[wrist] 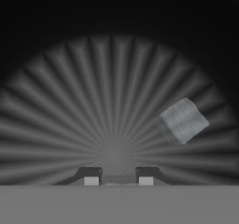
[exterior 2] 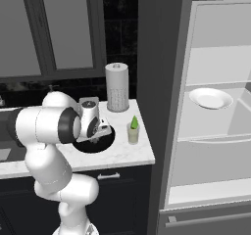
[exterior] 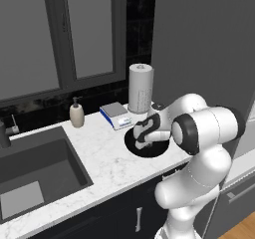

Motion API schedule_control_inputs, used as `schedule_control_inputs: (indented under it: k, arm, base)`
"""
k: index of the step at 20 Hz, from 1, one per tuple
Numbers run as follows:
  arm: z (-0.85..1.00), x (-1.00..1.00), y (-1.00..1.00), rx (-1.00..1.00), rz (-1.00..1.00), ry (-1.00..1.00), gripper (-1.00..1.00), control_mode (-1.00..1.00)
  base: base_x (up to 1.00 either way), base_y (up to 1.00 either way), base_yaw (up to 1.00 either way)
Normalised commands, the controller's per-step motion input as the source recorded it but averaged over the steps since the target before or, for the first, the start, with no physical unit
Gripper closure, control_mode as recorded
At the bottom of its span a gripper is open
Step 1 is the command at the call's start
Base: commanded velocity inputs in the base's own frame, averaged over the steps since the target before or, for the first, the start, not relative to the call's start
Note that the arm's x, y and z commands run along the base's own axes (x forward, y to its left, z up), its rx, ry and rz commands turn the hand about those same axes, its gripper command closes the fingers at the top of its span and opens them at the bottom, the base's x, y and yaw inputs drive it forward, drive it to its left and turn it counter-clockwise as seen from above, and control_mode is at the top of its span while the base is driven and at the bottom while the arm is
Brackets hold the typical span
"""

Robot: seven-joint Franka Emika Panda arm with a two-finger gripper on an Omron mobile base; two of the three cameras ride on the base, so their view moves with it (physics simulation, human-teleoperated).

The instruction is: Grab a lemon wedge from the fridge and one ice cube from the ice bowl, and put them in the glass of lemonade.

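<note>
The fridge (exterior 2: 215, 131) is the biggest thing here: tall, matte grey, standing open in the right base view, with pale flat shelves and a drawer inside. A white plate (exterior 2: 211, 98), round and shallow, lies on one shelf. Left of the fridge runs the worktop (exterior: 109, 163), white marble with fine grey veins. The left base view adds a deep, square-cornered dark sink (exterior: 35, 173) sunk into its left part.

At the back of the worktop a paper-towel roll (exterior 2: 117, 87) stands upright, a tall white dimpled cylinder. Just beside it, from the left base view, are a flat blue-and-white scale (exterior: 115, 114) and, further left, a beige soap bottle (exterior: 76, 113) with a pump top.

The ice bowl (exterior 2: 105, 142) is wide, shallow, round and black, near the front edge, and my hand hangs right over it. In the hand view its inside (wrist: 112, 78) is ribbed, with ridges fanning out from the centre, and a pale translucent ice cube (wrist: 183, 120) lies tilted to one side.

My jaws point down into the bowl, tips fairly near each other with a faint grey patch between them. I cannot tell whether they are clamped on anything.

The glass of lemonade (exterior 2: 133, 133), a small clear tumbler, stands just right of the bowl. The lemon wedge (exterior 2: 134, 122), green and pointed, sticks up out of it.
</note>
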Motion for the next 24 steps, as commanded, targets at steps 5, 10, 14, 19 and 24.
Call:
schedule_control_inputs:
  k: [5,10,14,19,24]
  arm:
    - [0.22,-0.06,0.0,0.0,0.0,-0.01,1.0,-1.0]
    - [0.97,-0.18,-0.08,0.0,0.0,-0.01,1.0,-1.0]
    - [1.0,0.01,-0.43,0.0,0.0,0.03,1.0,-1.0]
    - [0.81,0.55,-0.62,-0.09,-0.08,0.2,1.0,-1.0]
    - [0.08,0.63,-0.55,-0.15,-0.15,0.23,1.0,-1.0]
  base:
    - [0.0,0.0,0.0]
    - [0.0,0.0,0.0]
    - [0.0,0.0,0.0]
    - [0.0,0.0,0.0]
    - [0.0,0.0,0.0]
